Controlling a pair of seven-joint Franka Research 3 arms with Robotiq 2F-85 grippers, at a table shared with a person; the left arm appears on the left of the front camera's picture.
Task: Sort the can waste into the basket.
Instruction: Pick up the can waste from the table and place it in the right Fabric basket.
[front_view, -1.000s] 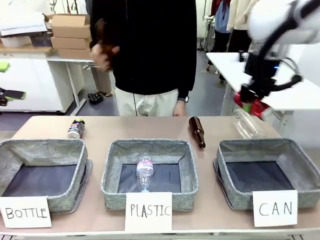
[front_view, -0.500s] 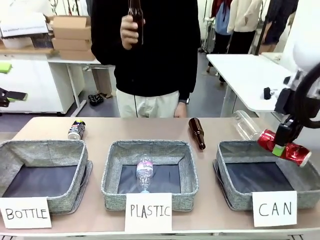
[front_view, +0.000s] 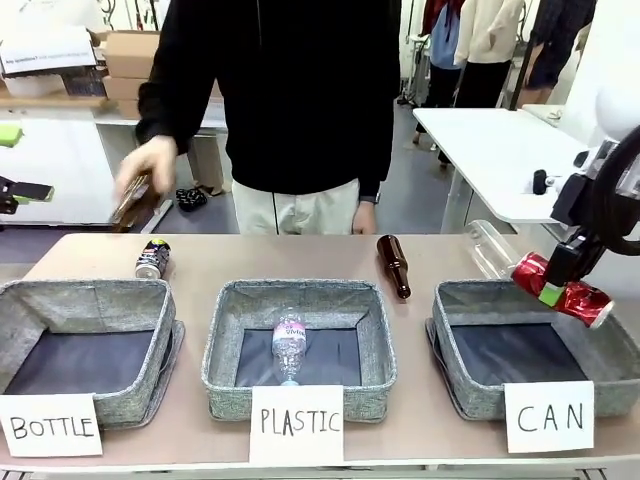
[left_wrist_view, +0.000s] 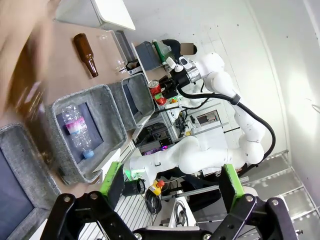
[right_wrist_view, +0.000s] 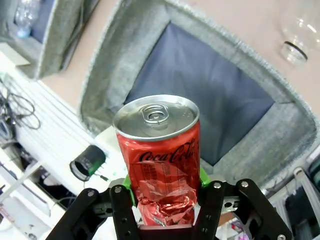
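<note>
The red can (front_view: 572, 296), dented and printed in white, hangs tilted over the far right corner of the grey basket (front_view: 452, 300) labelled "CAN", with my right gripper (front_view: 551, 292) shut on it. In the right wrist view the red can (right_wrist_view: 160, 150) stands between the right gripper (right_wrist_view: 162, 186) pads, above the basket's dark bottom (right_wrist_view: 200, 100). The black and silver can (front_view: 152, 258) lies on the table behind the left basket. My left gripper (left_wrist_view: 170, 182) is open with nothing between its green pads, high above the table's left side.
A brown bottle (front_view: 394, 265) and a clear plastic bottle (front_view: 490, 248) lie behind the baskets. The middle basket (front_view: 222, 340), labelled "PLASTIC", holds a plastic bottle (front_view: 290, 345). The "BOTTLE" basket (front_view: 165, 330) is at left. The person's hand (front_view: 140, 175) holds another brown bottle above the table's far left.
My right gripper came down from the far right with the red can and now holds almost still over the basket. The person's hand swung the brown bottle from chest height down to the left.
</note>
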